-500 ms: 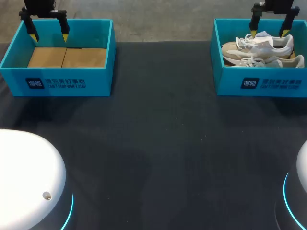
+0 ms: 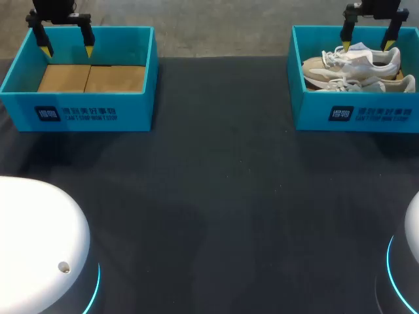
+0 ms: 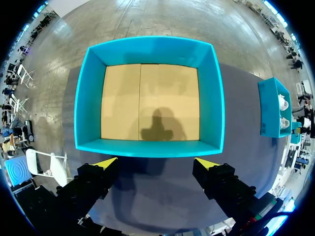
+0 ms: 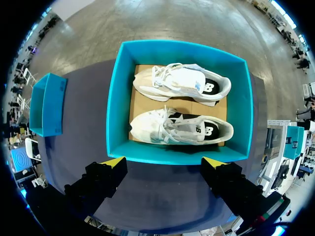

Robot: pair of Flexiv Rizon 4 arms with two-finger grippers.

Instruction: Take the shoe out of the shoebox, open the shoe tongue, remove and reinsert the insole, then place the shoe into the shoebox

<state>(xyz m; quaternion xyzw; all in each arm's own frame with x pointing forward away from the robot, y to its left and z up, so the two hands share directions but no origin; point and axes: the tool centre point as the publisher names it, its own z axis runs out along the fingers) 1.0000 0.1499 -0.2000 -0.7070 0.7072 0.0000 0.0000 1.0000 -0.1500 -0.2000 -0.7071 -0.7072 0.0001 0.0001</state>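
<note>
Two white and beige shoes lie side by side in the teal shoebox (image 2: 313,111) (image 4: 114,105) at the table's far right: one shoe (image 2: 353,64) (image 4: 179,82) at the back, the other shoe (image 2: 370,84) (image 4: 179,128) nearer the front. My right gripper (image 2: 366,39) (image 4: 165,161) hangs open above that box, holding nothing. A second teal shoebox (image 2: 78,111) (image 3: 87,105) at the far left is empty, showing its cardboard floor. Over it, my left gripper (image 2: 67,46) (image 3: 156,161) stands open and empty.
The dark table top (image 2: 216,196) stretches between and in front of the two boxes. The white bases of my arms (image 2: 33,248) rise at the near left and near right corners.
</note>
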